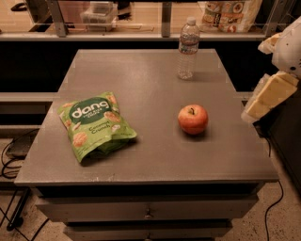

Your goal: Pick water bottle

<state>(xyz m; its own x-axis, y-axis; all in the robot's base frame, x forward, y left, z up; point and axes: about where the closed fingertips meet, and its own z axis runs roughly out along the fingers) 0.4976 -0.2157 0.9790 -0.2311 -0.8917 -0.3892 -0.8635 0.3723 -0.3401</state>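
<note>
The water bottle (188,48) is small, clear and ribbed, with a white cap and a thin label band. It stands upright near the far edge of the grey table (150,155), right of centre. My gripper (269,96) hangs at the right edge of the view, beside the table's right side, well to the right of the bottle and nearer to me. It holds nothing that I can see.
A red apple (193,119) sits right of the table's middle. A green Dang chip bag (94,124) lies at the front left. Behind the table runs a rail with shelves and packages (230,14). Cables (9,155) lie on the floor at the left.
</note>
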